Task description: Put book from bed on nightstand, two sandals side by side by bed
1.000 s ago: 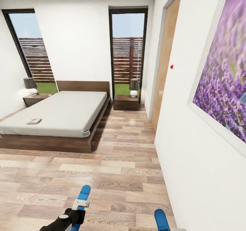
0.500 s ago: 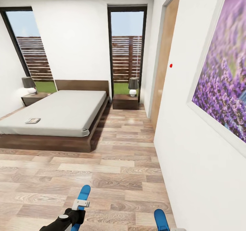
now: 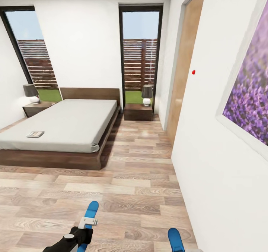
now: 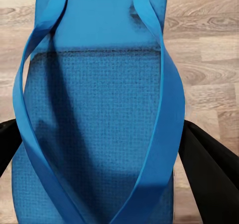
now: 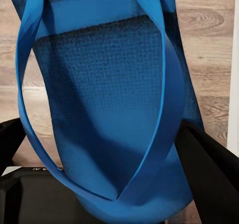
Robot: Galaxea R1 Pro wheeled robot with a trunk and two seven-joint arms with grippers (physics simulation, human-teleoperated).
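My view has swung slightly left toward the bed (image 3: 63,123); left gripper (image 4: 99,149) and right gripper (image 5: 107,149) each clamp a sandal for delivery.

The whole head view is shifted against the earlier pictures, which indicates camera movement rather than movement of objects. The lavender picture (image 3: 248,106) on the right wall is cut off further by the frame edge. The red dot (image 3: 193,72) on the wall is displaced to the right, as are the wooden door (image 3: 185,63) and the right-hand nightstand (image 3: 138,112). The book (image 3: 35,134) is drawn slightly lower on the bed (image 3: 67,123).
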